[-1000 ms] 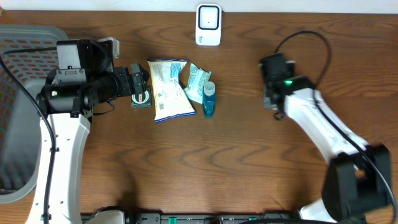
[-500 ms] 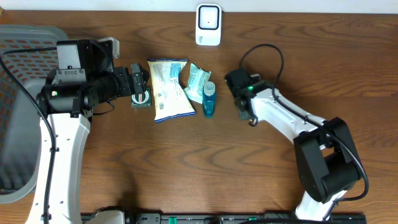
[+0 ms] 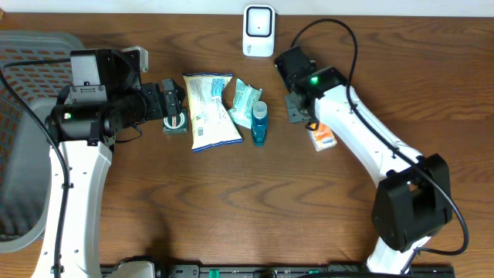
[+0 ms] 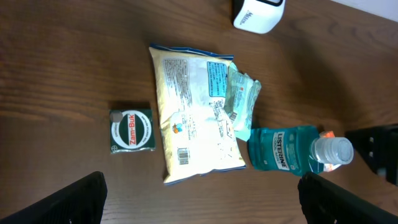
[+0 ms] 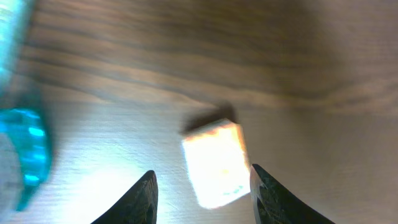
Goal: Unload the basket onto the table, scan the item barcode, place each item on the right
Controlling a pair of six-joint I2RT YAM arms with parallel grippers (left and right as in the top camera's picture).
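Observation:
The white barcode scanner (image 3: pixel 258 31) stands at the back edge of the table, its corner also showing in the left wrist view (image 4: pixel 258 12). A small white-and-orange box (image 3: pixel 323 139) lies on the table just past my right gripper (image 3: pixel 303 116). In the right wrist view this box (image 5: pixel 214 165) is blurred and bright, lying between the parted fingertips of the right gripper (image 5: pixel 202 173); I cannot tell if it touches them. My left gripper (image 4: pixel 202 205) is wide open and holds nothing, hovering near a green Zam-Buk box (image 4: pixel 130 130).
A pale snack bag (image 3: pixel 210 110), a wipes packet (image 3: pixel 245 100) and a blue Listerine bottle (image 3: pixel 259 123) lie in a row mid-table. The bottle (image 5: pixel 18 149) is close on the right gripper's left. A grey basket (image 3: pixel 23 116) sits at the far left.
The right arm swung from the right side toward the middle and back toward the scanner. Its jaws went from shut to parted, and the small box now lies on the table.

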